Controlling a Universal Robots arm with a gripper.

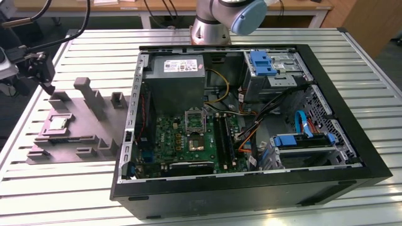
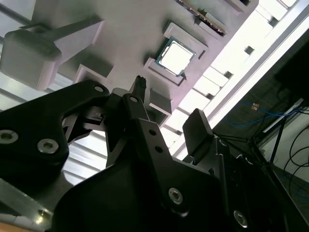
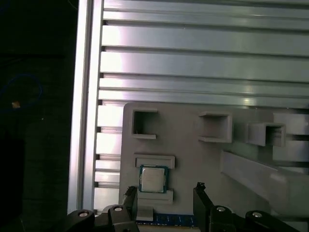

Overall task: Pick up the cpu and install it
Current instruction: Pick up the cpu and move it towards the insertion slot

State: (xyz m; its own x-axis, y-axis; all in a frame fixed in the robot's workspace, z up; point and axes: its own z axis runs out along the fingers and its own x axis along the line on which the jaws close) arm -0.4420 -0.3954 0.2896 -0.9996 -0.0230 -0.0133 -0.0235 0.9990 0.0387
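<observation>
Gripper point(image 3: 164, 191): jaws spread, empty, hovering above grey tray point(image 3: 193, 159).
Cpu point(image 3: 153, 179): seated flat in tray recess.
Risk: off-centre descent; finger probably strikes raised blocks point(image 3: 154, 161), cpu tilts.

The arm point(image 1: 213, 21) is showing a silver-grey tubular housing with a pale blue joint cap point(image 1: 248, 16). The gripper point(image 2: 169, 104) is presenting matte black angular fingers point(image 2: 145, 135), each carrying round silver screws point(image 2: 175, 195).

The arm point(image 1: 217, 21) rises from its base, well away from the cpu point(image 3: 153, 179). Its gripper point(image 3: 164, 189) hangs above the cpu, pointing down, with the fingers point(image 3: 202, 205) spread apart and holding nothing. Neither touches the cpu, which lies nearer one tip than the other.
</observation>
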